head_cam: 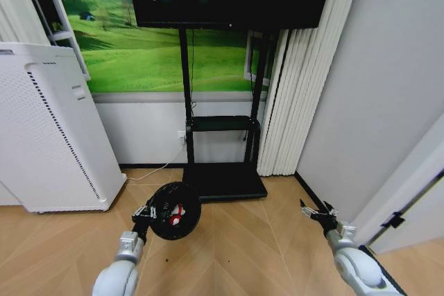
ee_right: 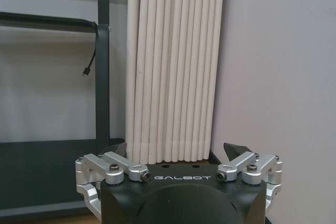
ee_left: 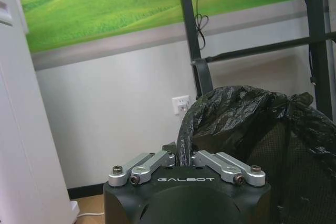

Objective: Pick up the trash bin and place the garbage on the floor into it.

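Note:
The trash bin (head_cam: pixel 173 211), a small black round mesh bin with a black bag liner, hangs above the wooden floor in the head view, its mouth tipped toward the camera. My left gripper (head_cam: pixel 148 211) is shut on its rim. In the left wrist view the crumpled liner and mesh of the bin (ee_left: pixel 262 135) sit right beyond my left gripper (ee_left: pixel 181 153), which pinches the liner's edge. A red-and-white piece of garbage (head_cam: pixel 177 214) lies inside the bin. My right gripper (head_cam: pixel 316 211) hovers open at the right near the wall, holding nothing; the right wrist view shows that gripper (ee_right: pixel 178 153) with fingers spread.
A tall white perforated appliance (head_cam: pixel 55 136) stands at the left. The black TV stand base (head_cam: pixel 225 181) sits just behind the bin, with a white cable (head_cam: pixel 149 175) on the floor beside it. White curtain folds (head_cam: pixel 291 102) and a grey wall close the right. Bare wooden floor (head_cam: pixel 236 254) lies in front.

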Controlling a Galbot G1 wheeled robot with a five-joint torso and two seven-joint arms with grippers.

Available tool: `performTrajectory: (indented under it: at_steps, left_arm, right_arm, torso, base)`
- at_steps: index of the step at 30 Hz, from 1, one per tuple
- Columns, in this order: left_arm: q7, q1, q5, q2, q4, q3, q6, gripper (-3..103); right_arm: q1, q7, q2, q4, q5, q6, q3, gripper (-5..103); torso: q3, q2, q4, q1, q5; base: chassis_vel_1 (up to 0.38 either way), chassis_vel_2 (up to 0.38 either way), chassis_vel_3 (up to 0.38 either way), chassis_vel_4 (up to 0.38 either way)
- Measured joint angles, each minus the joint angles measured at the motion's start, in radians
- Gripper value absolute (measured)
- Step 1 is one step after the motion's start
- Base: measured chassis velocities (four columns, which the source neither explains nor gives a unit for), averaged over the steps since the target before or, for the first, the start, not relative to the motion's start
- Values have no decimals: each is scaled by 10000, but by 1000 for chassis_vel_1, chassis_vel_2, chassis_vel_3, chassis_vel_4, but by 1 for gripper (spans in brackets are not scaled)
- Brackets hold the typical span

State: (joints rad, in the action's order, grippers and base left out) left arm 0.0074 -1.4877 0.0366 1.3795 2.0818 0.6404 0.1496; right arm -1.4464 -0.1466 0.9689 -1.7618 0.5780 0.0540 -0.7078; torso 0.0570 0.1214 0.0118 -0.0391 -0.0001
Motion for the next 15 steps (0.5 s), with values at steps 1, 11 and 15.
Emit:
performTrajectory:
  at_steps: [1,11,15]
  left_arm:
    - [0,-87,33,19,102,101,-1,6]
    - [6,-422,96,33,453,358,-49,6]
    - [6,-454,83,58,481,355,-56,6]
  right_arm:
    - [-88,46,57,-117,0,-8,-80,100]
    - [-261,232,219,-339,-41,-171,-244,100]
    - [-255,236,218,-339,-48,-178,-241,100]
  torso:
    - [0,0,0,1,1]
    - [1,0,0,0,0]
    - [1,1,0,0,1]
  base:
    - [0,0,0,0]
    - [0,0,0,0]
    - [0,0,0,0]
